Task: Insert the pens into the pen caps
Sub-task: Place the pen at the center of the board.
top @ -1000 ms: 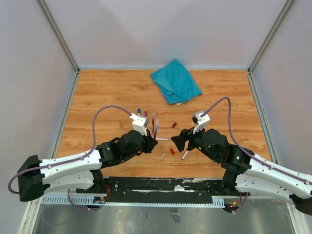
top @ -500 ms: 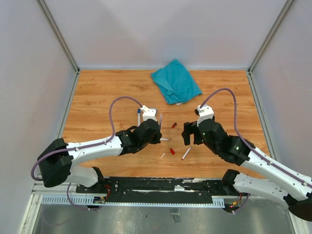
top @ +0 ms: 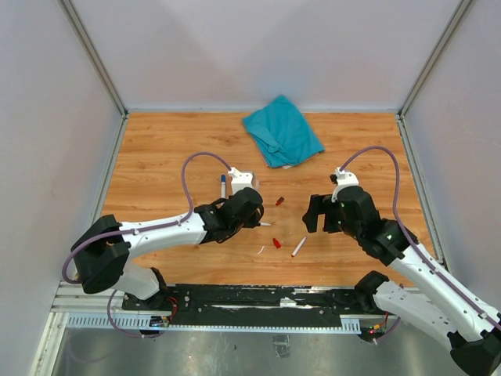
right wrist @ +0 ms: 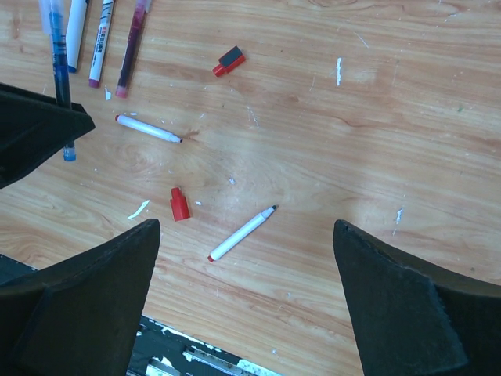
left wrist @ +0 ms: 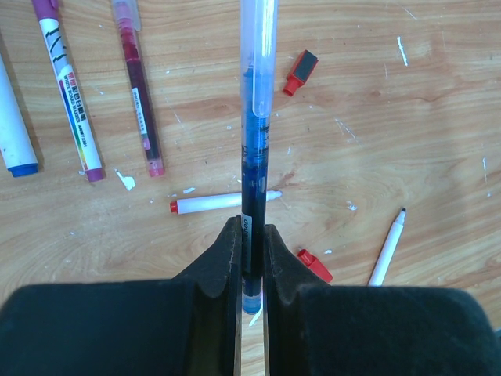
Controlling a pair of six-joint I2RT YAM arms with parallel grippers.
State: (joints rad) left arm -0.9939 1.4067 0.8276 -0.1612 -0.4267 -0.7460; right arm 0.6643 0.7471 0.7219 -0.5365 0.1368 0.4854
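My left gripper (left wrist: 250, 229) is shut on a blue pen (left wrist: 254, 149) that points away from it above the table, a clear cap over its far end. A white pen with a red end (left wrist: 223, 203) lies just beneath it. My right gripper (right wrist: 244, 227) hangs wide open and holds nothing. Below it on the wood lie a white pen with a dark tip (right wrist: 243, 233) and a red pen cap (right wrist: 180, 204). A red and dark cap (right wrist: 228, 60) lies farther off. In the top view the left gripper (top: 249, 213) and the right gripper (top: 313, 213) face each other.
Three more pens lie side by side at the left: a purple one (left wrist: 70, 94), a dark red one (left wrist: 139, 94) and a white one with a blue end (left wrist: 16, 133). A teal cloth (top: 282, 131) sits at the back. Small white scraps dot the wood.
My right gripper has opened wider and pulled back to the right, away from the middle. My left arm has reached forward and slightly right, still holding the blue pen.
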